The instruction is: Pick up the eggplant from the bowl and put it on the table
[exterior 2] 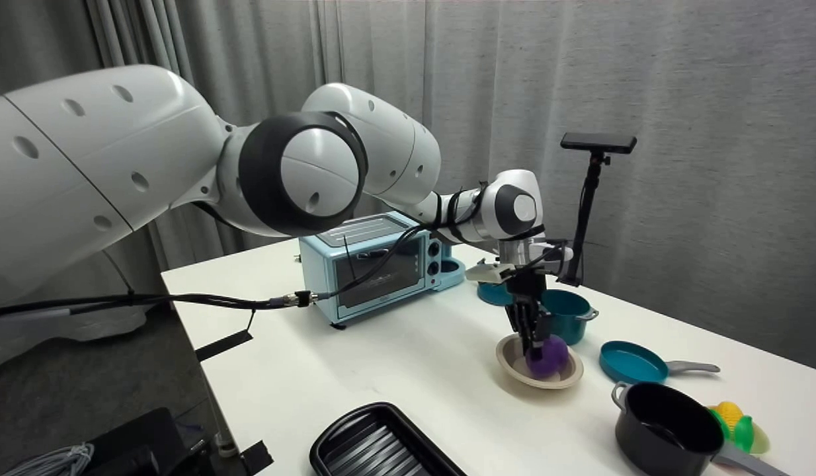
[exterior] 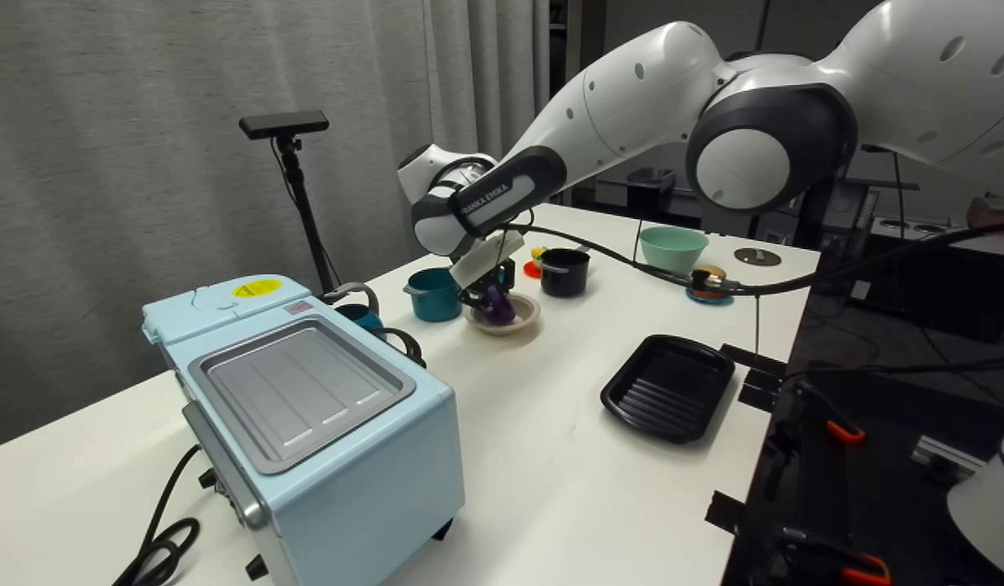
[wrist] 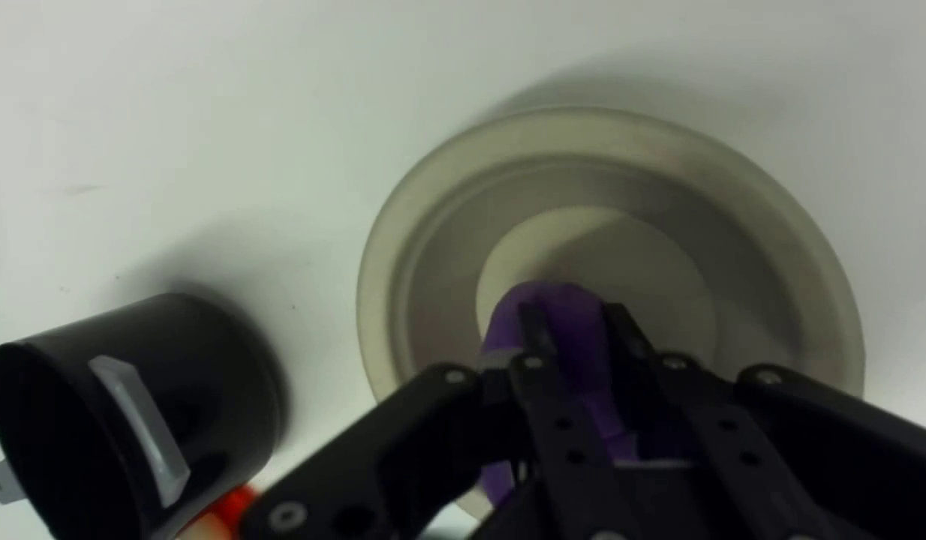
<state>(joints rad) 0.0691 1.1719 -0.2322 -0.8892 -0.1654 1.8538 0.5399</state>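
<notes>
The purple eggplant (exterior 2: pixel 555 357) is at the cream-white bowl (exterior 2: pixel 537 385), inside its rim; I cannot tell whether it touches the bottom. In the wrist view the eggplant (wrist: pixel 577 324) shows between and to the left of the fingers, over the bowl (wrist: pixel 388 285). My gripper (wrist: pixel 572 307) is partly closed with the eggplant between its fingertips, seemingly shut on it. Its lower part is hidden by the fingers. The gripper also shows in an exterior view (exterior 2: pixel 532 340), pointing down into the bowl. The bowl stands on the white table (exterior: pixel 551 464).
A teal pot (exterior: pixel 434 297) stands close beside the bowl. A black pot (exterior 2: pixel 666 430) and a teal pan (exterior 2: pixel 631 362) are nearby. A black grill pan (exterior: pixel 669 387), a mint bowl (exterior: pixel 673 248) and a blue oven (exterior: pixel 372 472) stand farther off. A camera stand (exterior 2: pixel 585 211) rises behind.
</notes>
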